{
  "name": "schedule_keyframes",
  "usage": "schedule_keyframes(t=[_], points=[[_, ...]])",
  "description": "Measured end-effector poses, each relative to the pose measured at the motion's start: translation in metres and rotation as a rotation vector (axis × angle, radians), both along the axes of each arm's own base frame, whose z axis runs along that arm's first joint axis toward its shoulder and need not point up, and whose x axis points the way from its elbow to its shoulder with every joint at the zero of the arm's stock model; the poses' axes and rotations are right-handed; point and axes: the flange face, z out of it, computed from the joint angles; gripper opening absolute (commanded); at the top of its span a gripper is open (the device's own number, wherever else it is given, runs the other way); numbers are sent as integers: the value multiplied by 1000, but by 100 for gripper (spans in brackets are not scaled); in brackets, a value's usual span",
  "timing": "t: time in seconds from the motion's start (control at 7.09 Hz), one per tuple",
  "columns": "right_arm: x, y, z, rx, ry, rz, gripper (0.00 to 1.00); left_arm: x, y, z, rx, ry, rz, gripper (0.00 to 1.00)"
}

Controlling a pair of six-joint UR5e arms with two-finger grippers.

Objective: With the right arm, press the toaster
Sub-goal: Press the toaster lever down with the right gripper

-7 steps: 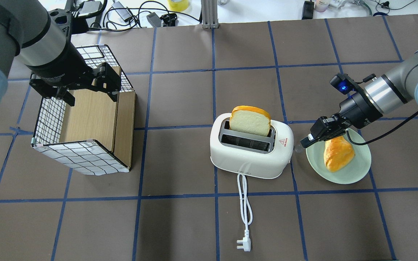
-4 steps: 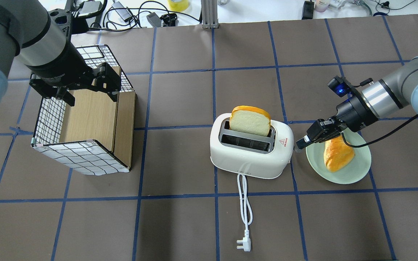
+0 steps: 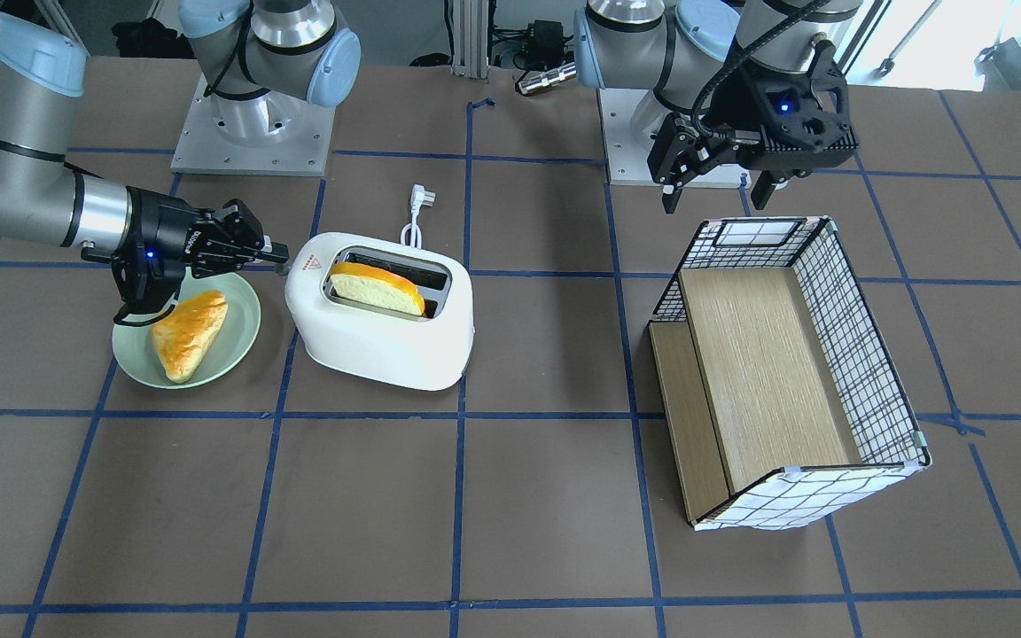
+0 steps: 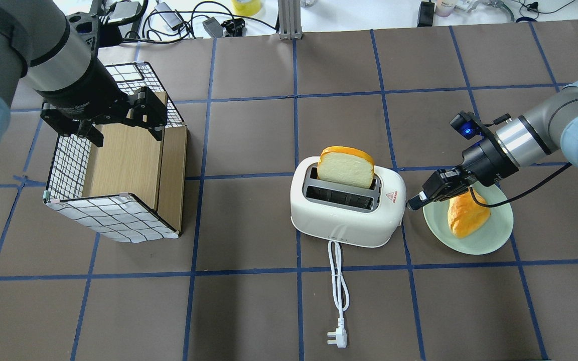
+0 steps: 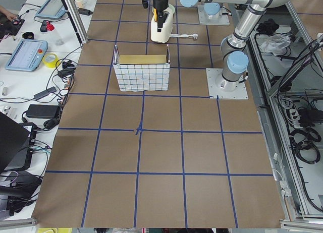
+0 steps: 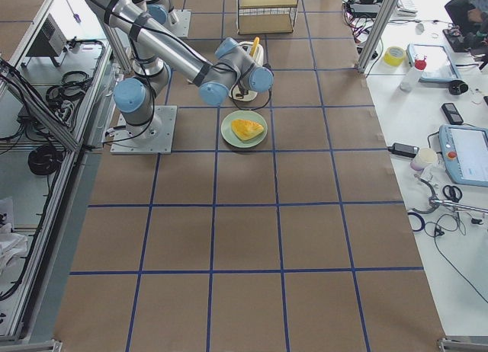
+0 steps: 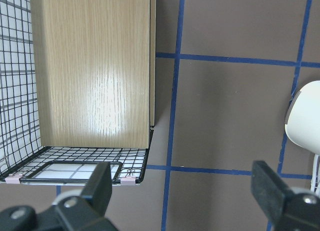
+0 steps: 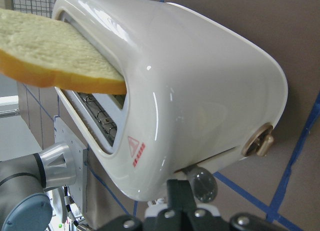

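The white toaster (image 4: 346, 215) stands mid-table with a red triangle sticker on top and a slice of bread (image 4: 345, 168) sticking up from its far slot. Its cord and plug (image 4: 338, 296) trail toward the near edge. My right gripper (image 4: 412, 202) is shut and empty, and its tip is at the toaster's right end, at the small lever. In the right wrist view the shut fingers (image 8: 179, 191) sit just beside the round lever knob (image 8: 204, 186) under the toaster end (image 8: 200, 91). My left gripper (image 4: 118, 125) is open and empty above the grid box.
A pale green plate (image 4: 494, 240) holding a pastry (image 4: 467, 213) lies right of the toaster, under my right wrist. A grid-patterned box (image 4: 113, 220) with a wooden inside lies on its side at the left. Cables and gear line the table's far edge.
My right gripper has barely moved and is still at the toaster's right end by the lever. The left arm has not moved.
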Motion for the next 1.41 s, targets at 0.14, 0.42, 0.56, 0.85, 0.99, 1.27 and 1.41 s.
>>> schedule_keyframes(t=[0.14, 0.42, 0.56, 0.85, 0.99, 1.27, 1.41], points=[[0, -1, -3, -6, 3, 0, 0, 0, 0, 0, 0, 0, 0, 100], [-2, -3, -11, -8, 11, 5, 0, 0, 0, 0, 0, 0, 0, 100], [-2, -3, -16, -11, 15, 6, 0, 0, 0, 0, 0, 0, 0, 100], [-2, -2, -28, -22, 22, 7, 0, 0, 0, 0, 0, 0, 0, 100], [-2, -1, -34, -27, 25, 7, 0, 0, 0, 0, 0, 0, 0, 100], [-2, -1, -42, -38, 29, 7, 0, 0, 0, 0, 0, 0, 0, 100], [-2, -1, -44, -40, 30, 7, 0, 0, 0, 0, 0, 0, 0, 100]])
